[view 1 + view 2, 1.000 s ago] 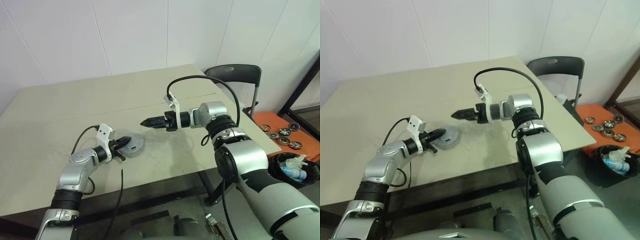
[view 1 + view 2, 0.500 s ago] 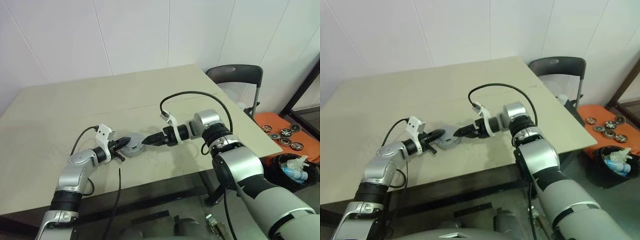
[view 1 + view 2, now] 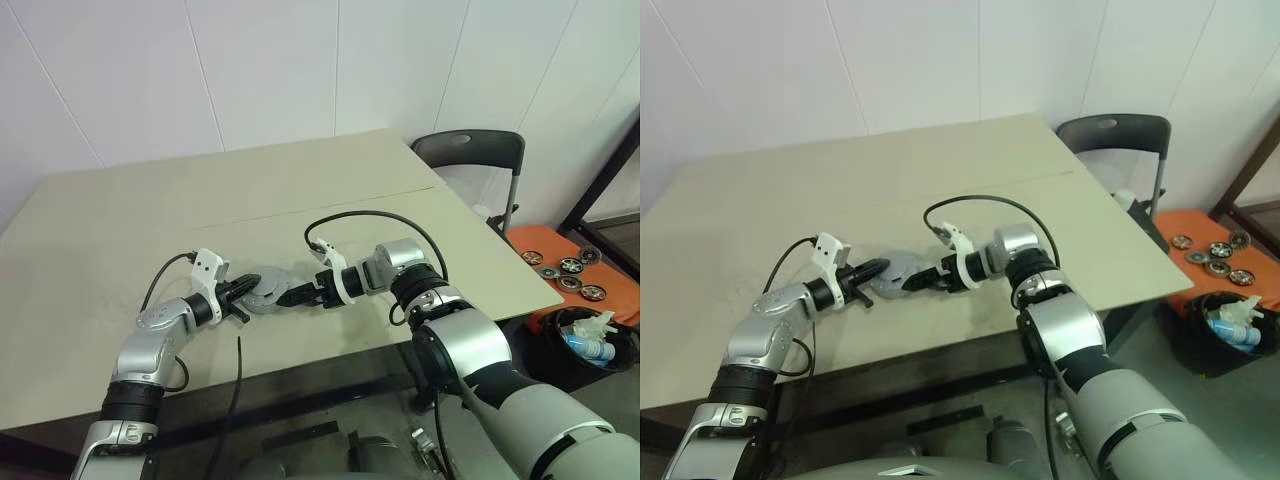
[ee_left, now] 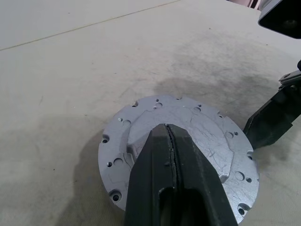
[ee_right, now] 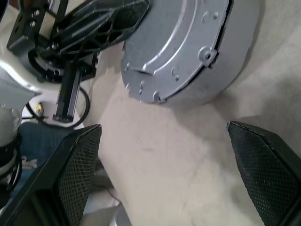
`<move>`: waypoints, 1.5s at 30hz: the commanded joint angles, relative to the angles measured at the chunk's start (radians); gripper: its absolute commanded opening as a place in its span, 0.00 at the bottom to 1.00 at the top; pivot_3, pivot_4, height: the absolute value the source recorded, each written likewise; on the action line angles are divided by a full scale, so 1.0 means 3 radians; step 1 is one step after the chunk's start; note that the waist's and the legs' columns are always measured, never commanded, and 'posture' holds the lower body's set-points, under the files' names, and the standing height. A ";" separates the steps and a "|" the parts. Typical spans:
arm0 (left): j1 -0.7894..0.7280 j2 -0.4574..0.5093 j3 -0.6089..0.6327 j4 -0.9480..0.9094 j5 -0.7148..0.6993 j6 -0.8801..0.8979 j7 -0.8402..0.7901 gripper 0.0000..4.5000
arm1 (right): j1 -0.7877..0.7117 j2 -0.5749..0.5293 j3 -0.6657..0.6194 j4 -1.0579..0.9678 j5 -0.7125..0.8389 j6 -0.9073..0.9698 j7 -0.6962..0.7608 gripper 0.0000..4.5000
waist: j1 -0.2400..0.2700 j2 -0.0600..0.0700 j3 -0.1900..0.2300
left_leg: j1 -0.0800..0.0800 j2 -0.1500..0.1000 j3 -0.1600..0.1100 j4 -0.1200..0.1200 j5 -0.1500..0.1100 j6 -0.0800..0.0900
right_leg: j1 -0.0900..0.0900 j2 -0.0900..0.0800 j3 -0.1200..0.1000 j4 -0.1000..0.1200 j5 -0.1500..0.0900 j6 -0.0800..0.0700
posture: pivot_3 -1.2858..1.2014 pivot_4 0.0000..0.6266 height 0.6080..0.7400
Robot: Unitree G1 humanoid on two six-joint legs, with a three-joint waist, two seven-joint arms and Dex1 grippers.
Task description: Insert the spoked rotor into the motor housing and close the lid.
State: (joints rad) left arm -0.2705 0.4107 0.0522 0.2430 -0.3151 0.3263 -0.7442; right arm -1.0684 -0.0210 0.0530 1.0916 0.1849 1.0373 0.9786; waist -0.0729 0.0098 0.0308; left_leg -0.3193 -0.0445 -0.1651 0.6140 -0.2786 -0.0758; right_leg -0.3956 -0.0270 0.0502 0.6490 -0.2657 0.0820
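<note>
The motor housing (image 5: 237, 61) sits on the table (image 3: 120, 220) near its front edge. The lid (image 4: 202, 136) lies flat on top of it, plain grey outer face up. The spoked rotor is hidden. My left gripper (image 3: 243, 290) is shut, and its joined fingertips (image 4: 168, 134) rest over the lid from the left side. My right gripper (image 3: 289, 297) stands open just to the right of the housing, low over the table. Both of its fingers (image 5: 70, 169) are outside the housing's wall, apart from it.
A grey chair (image 3: 470, 150) stands past the table's right corner. On the floor to the right are an orange tray with small dark-rimmed wheels (image 3: 566, 268) and a black bin with bottles (image 3: 588, 337). A black cable (image 3: 238, 395) hangs below the front edge.
My right gripper has come down and to the left, from above the table to the housing's right side, still open. The left gripper and the housing have not moved.
</note>
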 commanded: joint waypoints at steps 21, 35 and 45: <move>0.0135 0.0007 0.0041 0.0106 0.0032 0.0048 0.0095 0.00 | -0.0066 0.0319 -0.0393 0.0076 0.0160 -0.0158 -0.0579 1.00 | -0.0010 0.0000 0.0000 | 0.0000 0.0003 0.0000 0.0000 0.0000 0.0000 | -0.0001 0.0003 -0.0001 0.0003 0.0000 -0.0001 | 0.52 0.00 1.00; 0.0253 0.0186 0.0159 -0.0012 -0.0026 0.0065 0.0037 0.00 | -0.0061 0.0371 -0.0488 0.0162 0.0143 -0.0296 -0.0712 1.00 | -0.0084 0.0001 0.0001 | -0.0001 0.0005 -0.0003 -0.0001 0.0000 0.0000 | -0.0003 0.0003 -0.0001 0.0002 0.0000 -0.0001 | 0.52 0.00 1.00; 0.0258 0.0141 0.0145 -0.0011 -0.0019 0.0049 0.0070 0.00 | -0.0060 0.0384 -0.0469 0.0186 0.0117 -0.0350 -0.0738 1.00 | -0.0087 0.0001 0.0001 | 0.0000 0.0006 -0.0002 -0.0001 0.0000 0.0000 | -0.0002 0.0003 -0.0001 0.0002 0.0000 -0.0001 | 0.52 0.00 1.00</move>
State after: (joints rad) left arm -0.2054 0.4520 0.1048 0.2146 -0.3364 0.3222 -0.7284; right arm -1.0699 0.0822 -0.0881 1.1388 0.2209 0.9488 0.7752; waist -0.0991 0.0102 0.0311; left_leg -0.3193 -0.0428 -0.1658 0.6136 -0.2785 -0.0758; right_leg -0.3962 -0.0260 0.0497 0.6497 -0.2658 0.0814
